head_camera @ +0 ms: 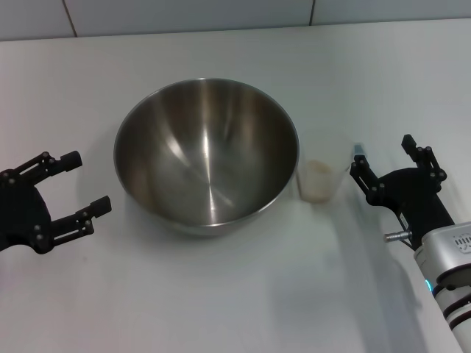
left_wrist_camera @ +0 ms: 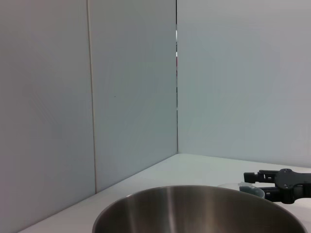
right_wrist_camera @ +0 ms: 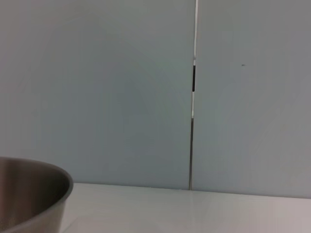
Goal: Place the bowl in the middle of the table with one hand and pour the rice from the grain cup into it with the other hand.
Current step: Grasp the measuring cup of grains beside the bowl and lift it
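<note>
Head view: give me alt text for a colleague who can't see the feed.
An empty steel bowl sits mid-table, with a small clear cup holding rice just off its right side. The open left tool waits left of the bowl, and the open right tool sits just right of the cup, touching neither.

Left tool [head_camera: 70, 187] in head view: body and arm cut off by the picture's left edge, only the two spread fingers fully shown. Right tool [head_camera: 383, 156]: arm runs out at the bottom-right corner. Grain cup [head_camera: 321, 181] is nearly see-through, walls hard to trace; rice [head_camera: 319, 170] shows as a pale blur, grains too small to tell. Left wrist view: bowl [left_wrist_camera: 194, 211] cut off at the bottom edge, it hides most of the grain cup and the surface [left_wrist_camera: 204, 167] behind. Right wrist view: bowl cut off at left and bottom edges; own fingers not shown.
</note>
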Controlling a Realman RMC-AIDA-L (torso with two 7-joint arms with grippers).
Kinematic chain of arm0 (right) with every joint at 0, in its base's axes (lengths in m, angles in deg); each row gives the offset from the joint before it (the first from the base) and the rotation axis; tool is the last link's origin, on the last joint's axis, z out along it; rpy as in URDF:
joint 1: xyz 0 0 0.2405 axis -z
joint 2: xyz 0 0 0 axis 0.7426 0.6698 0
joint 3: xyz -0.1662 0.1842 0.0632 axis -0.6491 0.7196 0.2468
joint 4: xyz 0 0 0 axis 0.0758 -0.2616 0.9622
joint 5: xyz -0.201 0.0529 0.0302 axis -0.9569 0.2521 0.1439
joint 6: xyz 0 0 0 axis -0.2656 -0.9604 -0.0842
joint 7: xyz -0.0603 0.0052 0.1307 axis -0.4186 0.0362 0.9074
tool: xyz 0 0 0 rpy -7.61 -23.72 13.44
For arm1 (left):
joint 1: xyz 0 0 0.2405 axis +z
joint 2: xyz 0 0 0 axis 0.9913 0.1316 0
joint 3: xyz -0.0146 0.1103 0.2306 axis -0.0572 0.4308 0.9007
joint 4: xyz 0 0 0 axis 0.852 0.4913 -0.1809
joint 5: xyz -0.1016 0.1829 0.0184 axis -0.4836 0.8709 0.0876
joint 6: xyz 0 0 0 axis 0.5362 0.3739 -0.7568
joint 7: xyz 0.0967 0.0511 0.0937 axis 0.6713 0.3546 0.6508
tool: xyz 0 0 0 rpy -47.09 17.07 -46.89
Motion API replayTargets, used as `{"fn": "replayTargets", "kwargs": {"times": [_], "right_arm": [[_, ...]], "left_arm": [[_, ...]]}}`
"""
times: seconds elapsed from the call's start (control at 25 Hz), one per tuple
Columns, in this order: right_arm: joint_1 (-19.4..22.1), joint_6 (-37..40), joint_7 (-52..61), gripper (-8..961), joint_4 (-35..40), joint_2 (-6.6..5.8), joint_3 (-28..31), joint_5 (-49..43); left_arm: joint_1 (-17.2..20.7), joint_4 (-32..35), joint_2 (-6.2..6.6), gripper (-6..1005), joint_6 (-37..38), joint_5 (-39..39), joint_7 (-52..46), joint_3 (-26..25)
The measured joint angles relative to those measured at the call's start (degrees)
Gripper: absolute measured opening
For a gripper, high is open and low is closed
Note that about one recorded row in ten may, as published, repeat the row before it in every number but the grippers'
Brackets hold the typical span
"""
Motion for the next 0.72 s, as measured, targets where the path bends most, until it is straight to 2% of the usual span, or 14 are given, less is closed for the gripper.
{"fn": "replayTargets", "kwargs": {"times": [0.32,0.64,0.72], "right_arm": [[-0.7,0.0,1.8,788,1.1,0.0,-0.3,-0.6],[-1.2,0.0,4.9,629,3.0,0.0,-0.6,-2.7],[-1.3,0.0,5.0,537,3.0,0.0,-0.6,-2.7]], "left_arm": [[0.2,-0.1,-0.15,818,0.0,0.0,-0.1,0.0],[0.5,-0.1,-0.18,818,-0.1,0.0,-0.7,0.0],[0.5,-0.1,-0.18,818,0.0,0.0,-0.8,0.0]]}}
